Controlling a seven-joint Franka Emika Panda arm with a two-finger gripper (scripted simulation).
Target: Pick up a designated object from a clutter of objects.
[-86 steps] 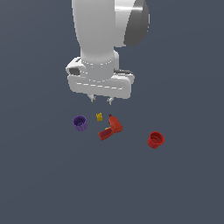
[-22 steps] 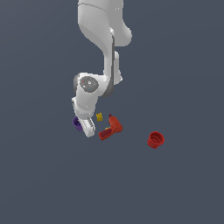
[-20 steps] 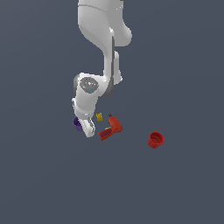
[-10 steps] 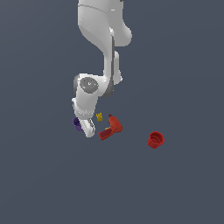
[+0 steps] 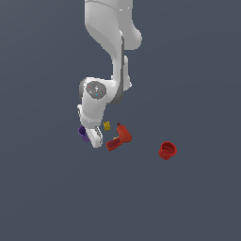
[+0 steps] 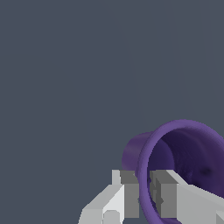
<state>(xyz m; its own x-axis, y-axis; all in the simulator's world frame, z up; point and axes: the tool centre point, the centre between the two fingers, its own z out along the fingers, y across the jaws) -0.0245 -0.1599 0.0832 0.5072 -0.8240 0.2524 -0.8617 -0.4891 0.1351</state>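
Observation:
The purple cup (image 5: pixel 82 132) rests on the grey floor at the exterior view's left end of the clutter, mostly covered by my hand. My gripper (image 5: pixel 94 139) is tilted and down at it. In the wrist view the cup (image 6: pixel 183 148) lies with its open mouth towards the camera. My gripper (image 6: pixel 144 192) straddles its rim, one finger (image 6: pixel 129 192) outside the wall and the other inside. Both press close against the wall, so the gripper is shut on it.
A red drill-shaped toy (image 5: pixel 118 138) lies just to the exterior view's right of my hand, with a tiny yellow block (image 5: pixel 107 125) behind it. A red cup (image 5: pixel 167 150) stands farther right, apart from the others.
Since 4.3 s ago the arm has come down, tilted and reached the purple cup. Over the last second the arm has shifted only slightly.

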